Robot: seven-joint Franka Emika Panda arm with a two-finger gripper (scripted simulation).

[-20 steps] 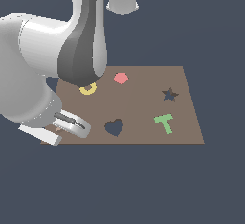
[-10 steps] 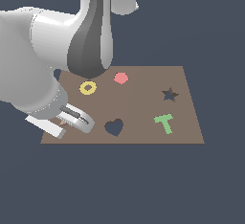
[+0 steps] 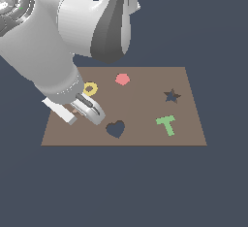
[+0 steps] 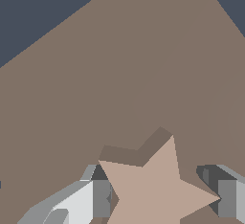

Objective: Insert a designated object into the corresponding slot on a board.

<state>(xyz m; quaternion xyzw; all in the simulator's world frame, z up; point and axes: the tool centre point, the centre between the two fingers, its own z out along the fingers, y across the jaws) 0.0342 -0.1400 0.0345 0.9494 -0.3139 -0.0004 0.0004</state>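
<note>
The pincer (image 4: pixel 160 199) is being seen low over the board (image 3: pixel 145 129), near the corner that lies at the exterior view's left, just beside the yellow ring (image 3: pixel 90 89) and the heart-shaped cutout (image 3: pixel 115 129). In the wrist view its 2 fingers (image 4: pixel 100 198) are standing apart, 1 on each side of the star (image 4: pixel 160 187), and the star is being clamped at this moment. The star is being held off the brown surface between them; in the exterior view a bit of it is showing between the fingers. The star-shaped slot (image 3: pixel 171 95) is lying well apart, toward the exterior view's right, above the green T (image 3: pixel 166 124) and past the red shape (image 3: pixel 122 79).

The step in hand is being judged as the carrying of the star towards its slot, so the grasp is already made.

The star is looking thin, stiff and light, with a smooth face, so it is being expected to slip or turn easily if it is squeezed on 2 points only. A hold across the body, where 2 inner notches or 1 notch and 1 tip are facing each other, is being judged safer. Since the piece is so flat, the fingers were probably needing to go almost down to the board. The turning of the star is mattering later, because 5 points must be matching the slot.
</note>
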